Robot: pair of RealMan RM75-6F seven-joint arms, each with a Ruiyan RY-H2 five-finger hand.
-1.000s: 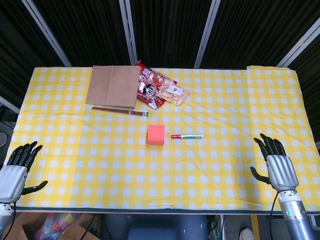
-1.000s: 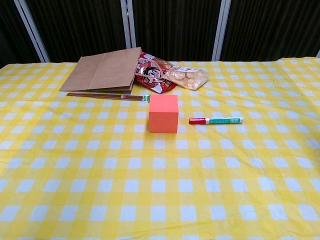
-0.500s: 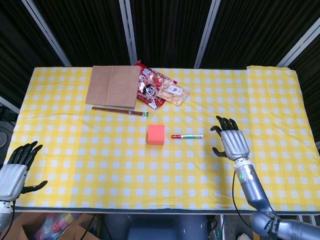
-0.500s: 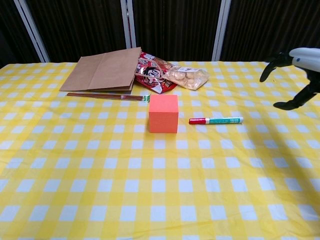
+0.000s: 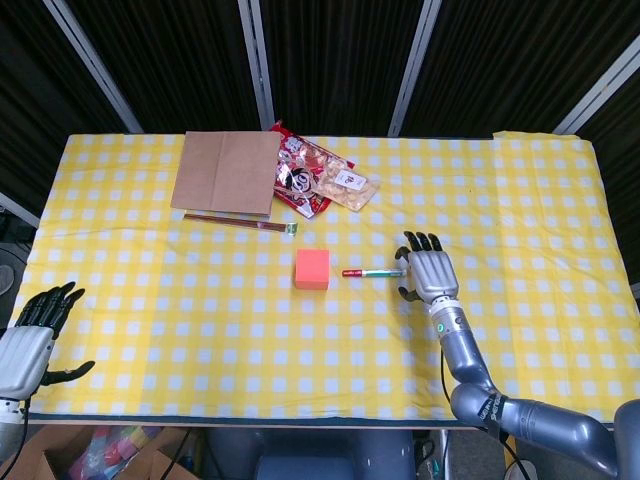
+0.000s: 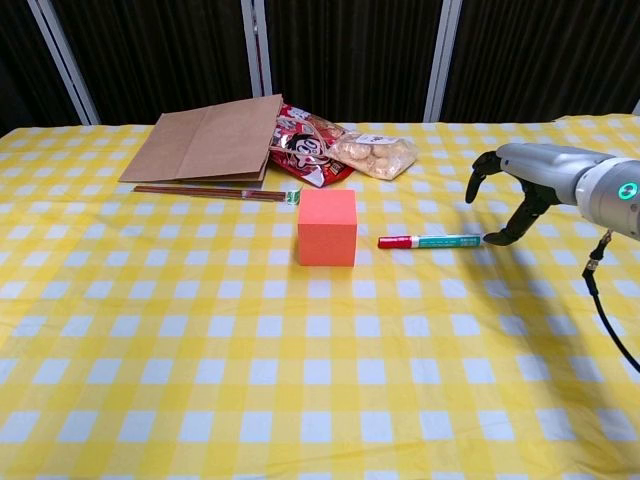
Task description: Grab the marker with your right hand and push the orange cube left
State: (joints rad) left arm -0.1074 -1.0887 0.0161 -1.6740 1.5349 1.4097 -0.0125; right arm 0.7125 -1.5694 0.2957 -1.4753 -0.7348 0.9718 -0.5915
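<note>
The orange cube (image 5: 312, 269) (image 6: 327, 227) stands near the middle of the yellow checked table. Just to its right lies the marker (image 5: 372, 272) (image 6: 432, 241), red cap toward the cube, a small gap between them. My right hand (image 5: 428, 272) (image 6: 520, 180) hovers at the marker's right end with its fingers spread and holds nothing. Its thumb tip reaches down beside the marker's end in the chest view; I cannot tell whether it touches. My left hand (image 5: 35, 335) hangs open over the table's near left corner, seen only in the head view.
A brown paper bag (image 5: 225, 170) (image 6: 205, 140) lies at the back, with snack packets (image 5: 318, 178) (image 6: 340, 150) to its right. A pair of chopsticks (image 5: 240, 220) (image 6: 215, 191) lies in front of the bag, behind and left of the cube.
My right hand has travelled left from the table's near right edge to the marker's right end. Cube, marker and left hand have not moved.
</note>
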